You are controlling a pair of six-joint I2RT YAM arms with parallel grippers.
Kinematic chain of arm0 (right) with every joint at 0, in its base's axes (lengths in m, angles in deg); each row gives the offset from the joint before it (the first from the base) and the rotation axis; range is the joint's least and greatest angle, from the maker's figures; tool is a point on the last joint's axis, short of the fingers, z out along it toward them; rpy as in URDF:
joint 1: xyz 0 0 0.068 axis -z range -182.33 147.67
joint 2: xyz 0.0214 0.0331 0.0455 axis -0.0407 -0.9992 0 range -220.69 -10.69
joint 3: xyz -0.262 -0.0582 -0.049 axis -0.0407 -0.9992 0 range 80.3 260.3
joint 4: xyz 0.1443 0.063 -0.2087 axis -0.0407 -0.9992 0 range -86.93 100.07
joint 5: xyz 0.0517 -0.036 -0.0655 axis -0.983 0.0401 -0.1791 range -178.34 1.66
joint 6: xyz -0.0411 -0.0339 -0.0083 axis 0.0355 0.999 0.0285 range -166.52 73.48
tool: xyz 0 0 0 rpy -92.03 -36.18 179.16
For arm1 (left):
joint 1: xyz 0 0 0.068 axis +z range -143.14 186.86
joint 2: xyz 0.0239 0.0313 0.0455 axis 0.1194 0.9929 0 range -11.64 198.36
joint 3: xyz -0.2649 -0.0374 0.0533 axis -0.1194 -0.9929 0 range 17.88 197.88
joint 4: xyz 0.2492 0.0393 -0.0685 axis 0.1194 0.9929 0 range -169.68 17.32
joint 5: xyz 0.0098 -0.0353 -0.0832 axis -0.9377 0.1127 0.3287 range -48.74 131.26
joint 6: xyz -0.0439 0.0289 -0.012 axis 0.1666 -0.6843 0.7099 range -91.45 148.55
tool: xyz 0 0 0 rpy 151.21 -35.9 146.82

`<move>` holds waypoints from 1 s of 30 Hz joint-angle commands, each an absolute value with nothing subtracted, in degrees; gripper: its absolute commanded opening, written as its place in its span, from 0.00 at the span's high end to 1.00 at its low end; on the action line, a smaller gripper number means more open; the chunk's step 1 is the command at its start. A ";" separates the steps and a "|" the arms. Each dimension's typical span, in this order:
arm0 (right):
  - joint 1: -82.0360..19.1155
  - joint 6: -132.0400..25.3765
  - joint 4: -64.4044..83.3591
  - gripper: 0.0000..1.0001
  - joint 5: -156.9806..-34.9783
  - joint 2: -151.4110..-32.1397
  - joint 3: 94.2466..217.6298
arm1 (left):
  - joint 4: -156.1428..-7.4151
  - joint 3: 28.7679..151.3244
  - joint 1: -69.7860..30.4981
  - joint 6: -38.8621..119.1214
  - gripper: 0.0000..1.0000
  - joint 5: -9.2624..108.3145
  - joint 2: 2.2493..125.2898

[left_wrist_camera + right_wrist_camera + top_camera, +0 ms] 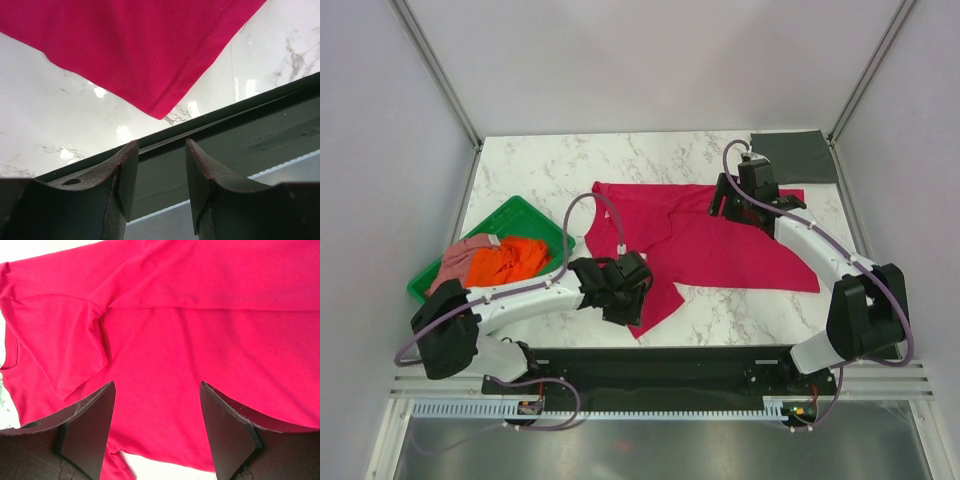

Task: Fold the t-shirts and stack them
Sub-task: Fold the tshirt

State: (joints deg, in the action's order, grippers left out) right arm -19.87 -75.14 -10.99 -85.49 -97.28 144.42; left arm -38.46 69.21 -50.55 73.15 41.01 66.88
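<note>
At the near left of the marble bench (pixel 550 165) sits a green tray (pixel 535 218) holding two crumpled t-shirts: the orange tee (pixel 505 262) bunched in its middle and the dusty pink tee (pixel 460 260) heaped beside it toward the tray's left end, spilling over the rim. Just right of the tray, the left tool (pixel 160 145) hangs over the near edge of the bench, its fingers apart with nothing between them; one hemmed corner of the crimson tee (pixel 710 245) lies flat just beyond it. That crimson shirt is spread across the middle of the bench, mostly flat, with soft creases and one side folded over itself along a straight edge. Farther back, the right tool (pixel 157 385) hovers above the shirt's far right part, fingers spread wide and gripping nothing. In the far right corner lies the dark grey tee (pixel 795 157), a flat neat rectangle.
</note>
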 commanded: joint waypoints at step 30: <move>-14.64 -75.78 -10.76 0.24 -85.79 -85.75 137.08 | -41.27 74.22 -62.67 68.54 0.57 26.94 81.88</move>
